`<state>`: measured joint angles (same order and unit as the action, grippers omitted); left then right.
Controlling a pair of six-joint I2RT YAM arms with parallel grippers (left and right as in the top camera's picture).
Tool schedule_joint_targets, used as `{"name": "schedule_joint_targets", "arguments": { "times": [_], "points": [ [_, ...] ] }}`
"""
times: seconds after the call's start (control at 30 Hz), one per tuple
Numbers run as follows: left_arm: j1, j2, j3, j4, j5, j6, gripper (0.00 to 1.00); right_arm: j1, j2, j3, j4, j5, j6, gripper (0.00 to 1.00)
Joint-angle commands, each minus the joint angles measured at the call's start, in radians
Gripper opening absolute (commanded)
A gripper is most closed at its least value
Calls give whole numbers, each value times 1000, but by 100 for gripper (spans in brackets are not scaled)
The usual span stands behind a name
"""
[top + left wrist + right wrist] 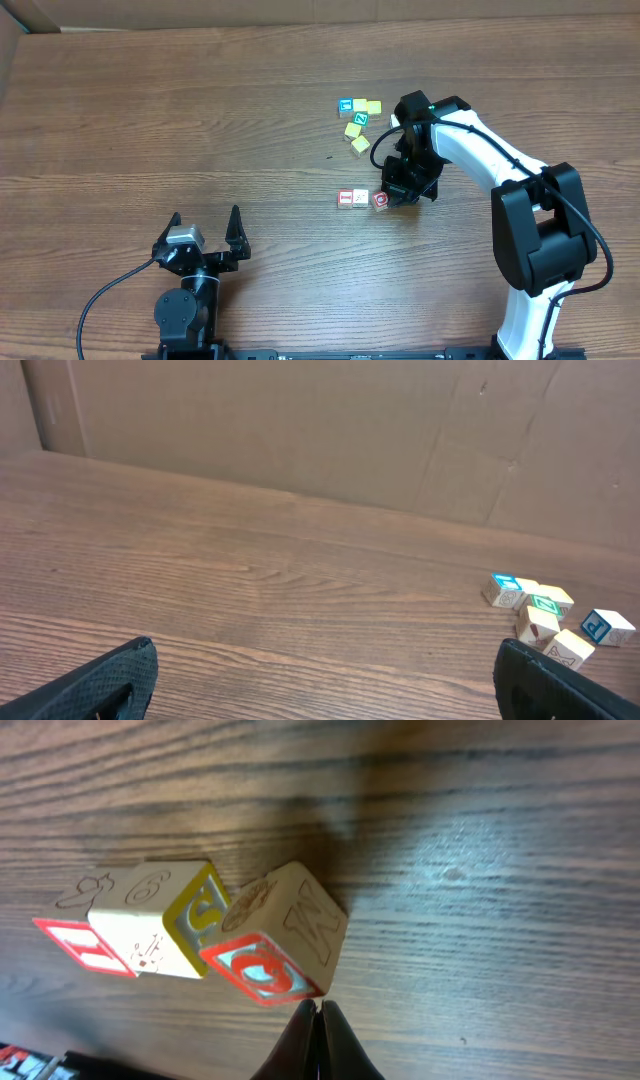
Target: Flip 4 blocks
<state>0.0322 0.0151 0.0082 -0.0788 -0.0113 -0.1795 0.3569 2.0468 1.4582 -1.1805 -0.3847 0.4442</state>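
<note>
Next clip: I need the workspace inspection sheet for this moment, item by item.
Surface: brown wood-grain table.
Job's things: three blocks in a row, the outer two red-framed; the end block sits askew from the other two; a fourth is not seen.
Clutter: cluster of yellow, blue-faced and green-faced cubes beyond the row.
Grippers: left gripper open, empty, far from the blocks; right gripper shut, tips at the end block's edge, contact unclear.
Cables: black cable loops over the table at the front left.
Surroundings: cardboard wall behind the table.
</note>
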Motion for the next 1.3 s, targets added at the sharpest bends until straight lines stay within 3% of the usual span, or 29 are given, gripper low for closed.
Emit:
{"name": "schedule_joint_targets", "arguments": {
  "times": [0.0,0.63,0.9,1.27],
  "points": [
    [-7,-9,-3,1,11,19,100,3,-37,-8,-3,-32,5,4],
    [-7,-9,-3,1,11,19,100,-84,-37,-12,58,-24,-6,4],
    [-7,-9,-3,1,11,19,100,-27,-37,-60,98,64,55,4],
    [-7,-9,-3,1,11,19,100,16,-37,-60,98,24,74,4]
  ]
}}
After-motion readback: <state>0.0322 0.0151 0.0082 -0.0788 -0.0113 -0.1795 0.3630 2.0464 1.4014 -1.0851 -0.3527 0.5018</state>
